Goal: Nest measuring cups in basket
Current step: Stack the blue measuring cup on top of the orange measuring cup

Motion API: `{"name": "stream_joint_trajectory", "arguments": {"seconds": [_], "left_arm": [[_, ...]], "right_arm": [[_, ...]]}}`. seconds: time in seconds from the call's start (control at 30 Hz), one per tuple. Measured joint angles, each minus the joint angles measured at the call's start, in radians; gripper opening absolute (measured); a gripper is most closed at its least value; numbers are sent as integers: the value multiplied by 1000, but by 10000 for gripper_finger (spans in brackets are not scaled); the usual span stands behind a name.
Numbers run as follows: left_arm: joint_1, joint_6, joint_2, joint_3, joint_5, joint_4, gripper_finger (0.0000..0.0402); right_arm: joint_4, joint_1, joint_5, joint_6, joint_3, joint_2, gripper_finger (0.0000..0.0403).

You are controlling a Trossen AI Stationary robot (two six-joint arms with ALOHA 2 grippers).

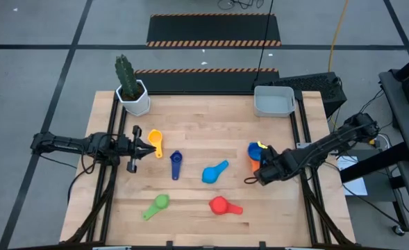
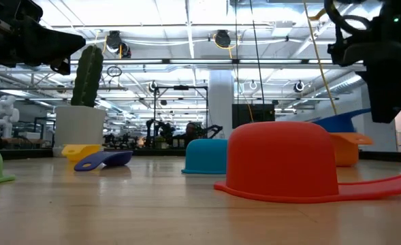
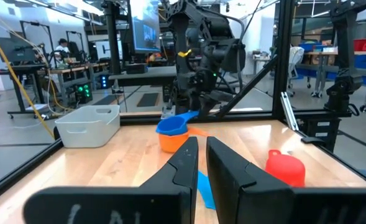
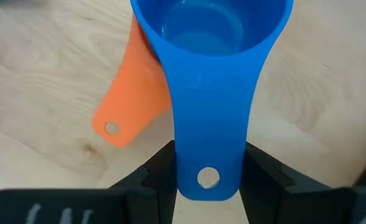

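Note:
My right gripper [image 1: 263, 167] is shut on a blue measuring cup [image 4: 210, 37], whose bowl is over or in the mouth of the orange cup [image 3: 169, 143] at the table's right. The yellow [image 1: 155, 142], dark blue [image 1: 176, 164], light blue [image 1: 214, 172], green [image 1: 155, 206] and red [image 1: 225, 205] cups lie loose on the table; the red and light blue rest on their rims, mouth down. The grey basket [image 1: 273, 101] stands at the far right. My left gripper [image 1: 148, 147] waits shut at the left, next to the yellow cup, touching nothing. My right gripper pinches the blue cup's handle near its free end [image 4: 207, 149], at the hanging hole, between its two fingers [image 4: 161, 171]. The fingers come from above, steeply slanted, and grip the handle's two side edges. Whether the bowl rests in the orange cup or hangs just above it, I cannot tell.
A white pot with a cactus [image 1: 131, 90] stands at the far left corner. Black rails [image 1: 298, 132] run along the table's left and right sides. Bare wood lies between the basket and the cups.

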Motion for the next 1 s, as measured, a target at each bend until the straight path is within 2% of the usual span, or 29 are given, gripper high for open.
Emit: {"name": "stream_joint_trajectory", "arguments": {"seconds": [0.5,0.63,0.77,1.0], "left_arm": [[0,-2,0,0,-11,24,37],[0,-1,0,0,-21,24,37],[0,-1,0,0,-25,24,37],[0,-1,0,0,-26,24,37]], "right_arm": [[93,-91,46,-276,-35,0,125],[93,-95,45,-279,-35,0,129],[93,-95,32,-252,-35,0,149],[90,-93,-88,-139,-35,0,206]]}}
